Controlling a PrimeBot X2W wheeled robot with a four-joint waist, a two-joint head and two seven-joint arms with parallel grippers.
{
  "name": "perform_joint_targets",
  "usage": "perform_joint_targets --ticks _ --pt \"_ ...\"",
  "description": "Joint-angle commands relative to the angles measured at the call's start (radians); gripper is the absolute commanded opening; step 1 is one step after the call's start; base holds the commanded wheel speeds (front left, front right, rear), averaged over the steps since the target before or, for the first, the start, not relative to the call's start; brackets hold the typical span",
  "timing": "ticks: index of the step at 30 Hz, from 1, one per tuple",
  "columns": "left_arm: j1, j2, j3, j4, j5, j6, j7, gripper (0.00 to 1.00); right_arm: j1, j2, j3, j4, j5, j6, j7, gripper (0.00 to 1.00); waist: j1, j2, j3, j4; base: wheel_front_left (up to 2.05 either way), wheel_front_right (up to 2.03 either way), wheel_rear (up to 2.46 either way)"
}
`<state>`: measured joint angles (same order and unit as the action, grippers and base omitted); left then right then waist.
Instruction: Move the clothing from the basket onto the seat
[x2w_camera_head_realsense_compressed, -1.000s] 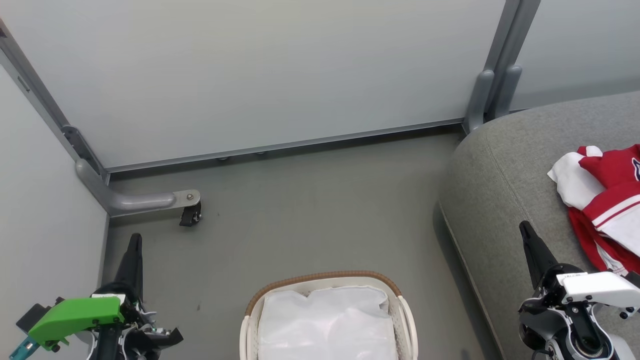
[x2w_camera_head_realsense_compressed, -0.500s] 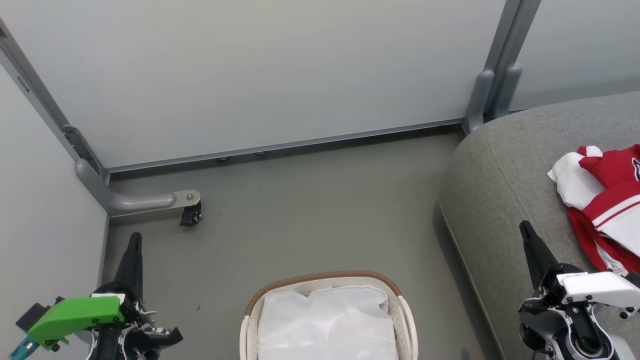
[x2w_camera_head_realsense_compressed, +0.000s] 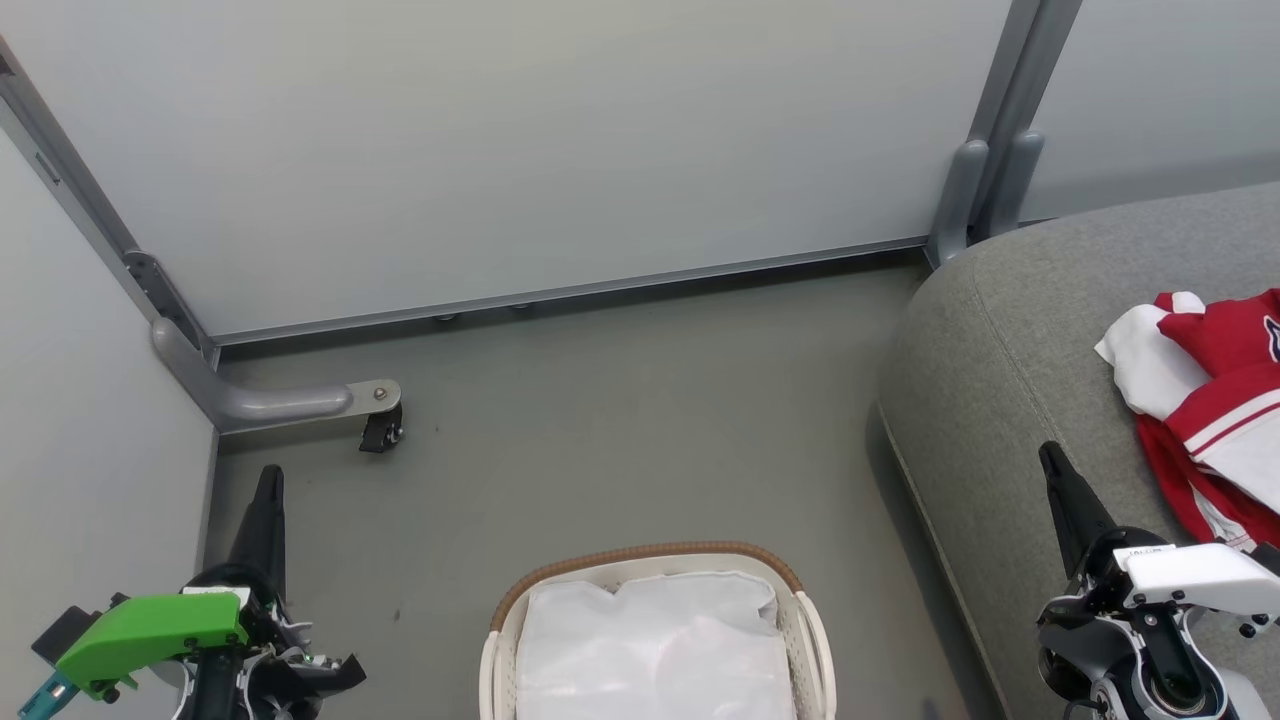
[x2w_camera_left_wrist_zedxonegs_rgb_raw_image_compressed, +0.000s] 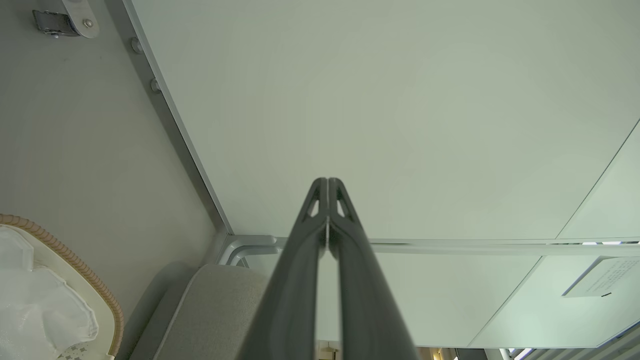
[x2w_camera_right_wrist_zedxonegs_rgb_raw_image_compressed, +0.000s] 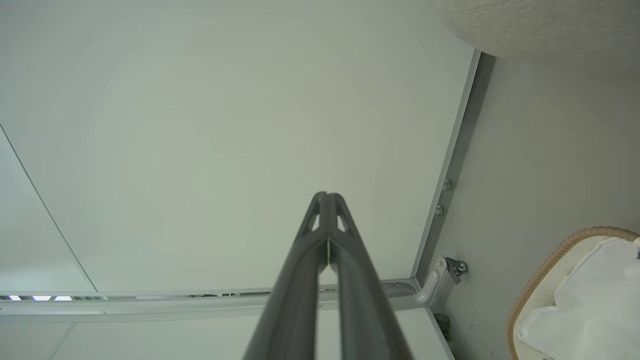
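Red and white clothing (x2w_camera_head_realsense_compressed: 1215, 410) lies in a heap on the grey seat (x2w_camera_head_realsense_compressed: 1000, 370) at the right of the head view. The white basket (x2w_camera_head_realsense_compressed: 655, 560) with its brown woven rim stands on the floor at the bottom middle, and only its white cloth liner (x2w_camera_head_realsense_compressed: 650, 645) shows inside. My left gripper (x2w_camera_head_realsense_compressed: 268, 480) points up at the lower left, shut and holding nothing. My right gripper (x2w_camera_head_realsense_compressed: 1050, 458) is shut and holding nothing too, over the seat's front edge, left of the clothing. In the wrist views the left gripper (x2w_camera_left_wrist_zedxonegs_rgb_raw_image_compressed: 327, 182) and right gripper (x2w_camera_right_wrist_zedxonegs_rgb_raw_image_compressed: 326, 196) have their fingertips pressed together.
Pale partition panels (x2w_camera_head_realsense_compressed: 520, 140) close off the back and left. A grey metal foot with a black caster (x2w_camera_head_realsense_compressed: 380, 430) sticks out onto the floor at the left. Bare grey floor (x2w_camera_head_realsense_compressed: 640, 420) lies between the basket and the panels.
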<state>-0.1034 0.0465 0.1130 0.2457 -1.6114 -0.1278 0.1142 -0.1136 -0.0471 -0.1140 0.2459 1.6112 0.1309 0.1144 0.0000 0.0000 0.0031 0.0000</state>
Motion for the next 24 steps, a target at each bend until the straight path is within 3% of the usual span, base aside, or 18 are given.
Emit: perform_joint_targets --ticks 1,24 --pt "-0.011 0.007 0.002 -0.002 -0.003 -0.005 0.003 0.0 0.011 -0.006 -0.002 -0.004 0.003 0.0 0.003 0.0 0.0 0.0 0.0 0.0 0.0 0.0 0.0" --pt "-0.011 0.007 0.002 -0.002 -0.003 -0.005 0.003 0.0 0.011 -0.006 -0.002 -0.004 0.003 0.0 0.003 0.0 0.0 0.0 0.0 0.0 0.0 0.0 0.0"
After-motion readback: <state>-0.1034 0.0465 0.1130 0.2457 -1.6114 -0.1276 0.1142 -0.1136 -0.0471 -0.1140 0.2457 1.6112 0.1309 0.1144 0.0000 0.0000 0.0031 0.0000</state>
